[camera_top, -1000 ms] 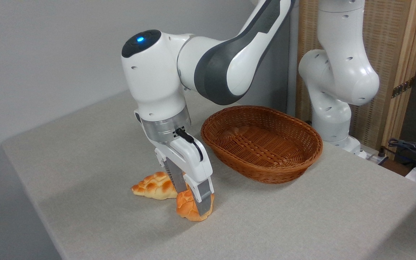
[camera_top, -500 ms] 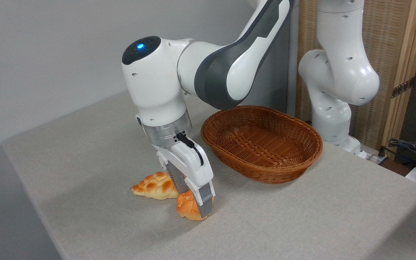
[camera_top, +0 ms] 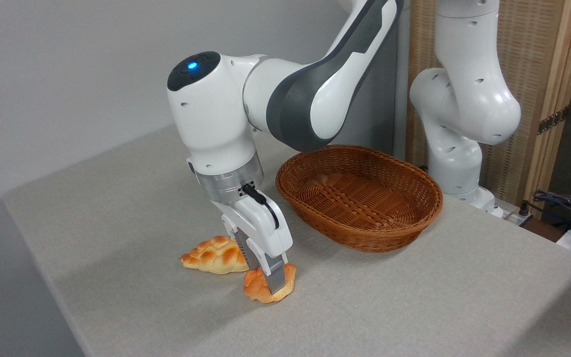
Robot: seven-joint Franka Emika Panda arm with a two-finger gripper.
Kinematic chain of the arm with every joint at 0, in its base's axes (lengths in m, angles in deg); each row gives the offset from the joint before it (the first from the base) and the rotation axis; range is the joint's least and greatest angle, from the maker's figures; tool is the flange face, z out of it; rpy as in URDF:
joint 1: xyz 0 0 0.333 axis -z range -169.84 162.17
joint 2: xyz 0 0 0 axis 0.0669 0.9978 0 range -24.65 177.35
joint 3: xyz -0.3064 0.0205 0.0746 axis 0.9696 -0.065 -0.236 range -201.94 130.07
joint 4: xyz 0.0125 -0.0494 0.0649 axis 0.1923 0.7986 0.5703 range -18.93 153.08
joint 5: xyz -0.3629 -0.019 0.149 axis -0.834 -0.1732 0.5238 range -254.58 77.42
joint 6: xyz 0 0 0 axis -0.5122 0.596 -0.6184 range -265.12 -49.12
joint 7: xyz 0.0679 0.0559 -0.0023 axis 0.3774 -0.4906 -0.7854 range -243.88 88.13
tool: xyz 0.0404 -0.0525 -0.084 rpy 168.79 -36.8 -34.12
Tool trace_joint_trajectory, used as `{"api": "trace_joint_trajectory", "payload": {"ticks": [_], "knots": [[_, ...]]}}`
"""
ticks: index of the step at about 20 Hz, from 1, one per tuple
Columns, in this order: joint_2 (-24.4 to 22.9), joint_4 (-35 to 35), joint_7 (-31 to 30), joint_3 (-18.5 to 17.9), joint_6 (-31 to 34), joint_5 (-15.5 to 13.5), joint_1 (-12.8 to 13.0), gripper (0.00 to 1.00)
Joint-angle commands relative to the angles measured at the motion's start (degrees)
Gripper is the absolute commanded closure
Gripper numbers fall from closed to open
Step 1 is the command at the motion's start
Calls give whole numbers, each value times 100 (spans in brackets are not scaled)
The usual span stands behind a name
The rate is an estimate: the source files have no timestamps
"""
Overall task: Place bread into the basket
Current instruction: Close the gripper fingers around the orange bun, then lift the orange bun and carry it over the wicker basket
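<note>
The bread (camera_top: 254,288), a small golden-orange knotted bun, sits on the grey table near its front. My gripper (camera_top: 268,281) comes down on it from above and is shut on it. The grey front finger (camera_top: 276,277) crosses the bun's middle, and bun shows on both sides of it. The other finger is mostly hidden behind. The basket (camera_top: 365,239), oval reddish-brown wicker, stands to the right and further back, with nothing in it. It is well apart from the bun.
A longer braided loaf (camera_top: 213,256) lies just left of the bun, close to my fingers. The base of my own white arm (camera_top: 456,124) stands behind the basket. Cables (camera_top: 568,204) lie off the table's right edge. The table's front-left edge (camera_top: 47,277) is near.
My fingers have drawn together onto the bun, which now shows on both sides of the front finger. The wrist has sunk slightly. Loaf and basket have not moved.
</note>
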Motion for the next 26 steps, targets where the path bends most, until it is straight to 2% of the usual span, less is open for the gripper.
{"api": "trace_joint_trajectory", "payload": {"ticks": [1, 4, 8, 11, 13, 17, 19, 20, 21, 25, 26], "knots": [[-18, 54, 122, -21, -86, 26, -14, 57], [-263, -60, 122, -21, -60, -9, -5, 56], [-835, -95, 122, 67, 150, -18, 56, 56], [-1029, -95, 69, 304, 423, -44, 144, 56], [-1073, -95, 52, 453, 634, -193, 179, 56], [-1196, -86, 25, 700, 1361, -466, 188, 54], [-1284, -86, 60, 709, 2151, -493, 188, 45], [-1319, -86, 60, 717, 2399, -571, 188, 44], [-1398, -86, 52, 718, 2540, -676, 188, 44], [-1486, -78, 113, 718, 3120, -704, 188, 44], [-1486, -69, 104, 726, 3217, -721, 205, 42]]}}
